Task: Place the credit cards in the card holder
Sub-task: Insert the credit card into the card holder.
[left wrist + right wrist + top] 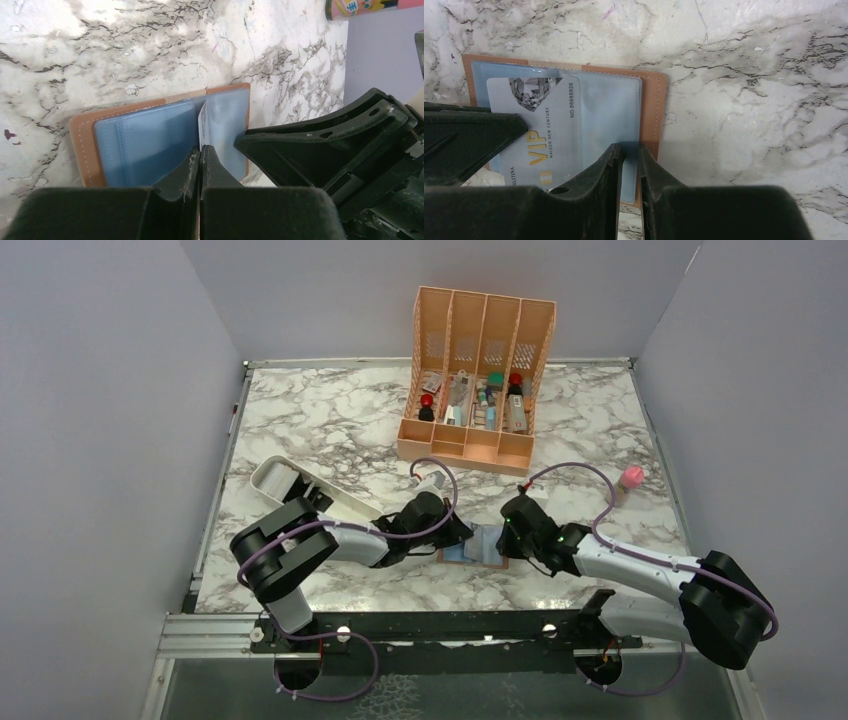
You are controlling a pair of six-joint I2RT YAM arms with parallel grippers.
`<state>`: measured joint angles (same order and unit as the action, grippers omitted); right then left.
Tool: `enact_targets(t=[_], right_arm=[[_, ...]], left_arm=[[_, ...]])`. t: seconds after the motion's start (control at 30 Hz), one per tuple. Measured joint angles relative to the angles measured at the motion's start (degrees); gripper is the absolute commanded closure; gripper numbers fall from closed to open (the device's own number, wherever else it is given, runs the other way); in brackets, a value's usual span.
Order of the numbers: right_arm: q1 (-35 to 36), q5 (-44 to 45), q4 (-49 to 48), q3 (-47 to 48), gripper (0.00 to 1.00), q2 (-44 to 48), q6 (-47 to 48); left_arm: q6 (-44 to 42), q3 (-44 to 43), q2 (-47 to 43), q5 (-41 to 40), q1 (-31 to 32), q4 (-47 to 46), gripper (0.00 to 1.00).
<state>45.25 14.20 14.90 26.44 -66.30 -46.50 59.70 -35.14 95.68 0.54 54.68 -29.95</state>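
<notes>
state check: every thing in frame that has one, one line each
card holder: open flat on the table, blue inside up
VIP card: partway in the holder's clear sleeve
left gripper: shut on the VIP card
right gripper: closed on the card holder's sleeve edge
peach organizer: compartments holding small items
pink-capped bottle: standing, capped

1. Brown leather-like folding card holder: matt cover with pale stitching along the edge. The light blue lining is smooth, under clear, glossy plastic sleeves.
2. Pale silver-white credit card: smooth plastic with gold and black print, lightly glossy.
3. White-and-grey marble-pattern table: smooth, with a faint sheen.
4. Left gripper and right gripper: black plastic fingers, matt.
5. Tall peach compartment organizer: moulded plastic with perforated walls and a satin finish.
</notes>
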Motion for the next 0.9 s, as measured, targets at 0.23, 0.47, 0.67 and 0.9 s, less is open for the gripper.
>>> enact_targets(t=[0.23, 0.47, 0.67, 0.9], right_arm=[[0.0, 0.0, 0.0, 0.0, 0.78, 0.0, 0.0], [0.0, 0.0, 0.1, 0.0, 0.75, 0.1, 0.0], [0.0, -0.1, 2.0, 0.0, 0.73, 1.6, 0.0], [-0.2, -0.1, 3.3, 0.2, 0.74, 3.3, 0.0]], left_arm=[[0.7, 0.0, 0.1, -1.1, 1.1, -0.3, 1.00], [0.8, -0.6, 1.8, -1.7, 1.4, -0.3, 0.77], [0.3, -2.0, 3.0, -1.8, 2.3, 0.2, 0.69], [-0.7, -2.1, 0.7, -3.1, 2.5, 3.2, 0.66]])
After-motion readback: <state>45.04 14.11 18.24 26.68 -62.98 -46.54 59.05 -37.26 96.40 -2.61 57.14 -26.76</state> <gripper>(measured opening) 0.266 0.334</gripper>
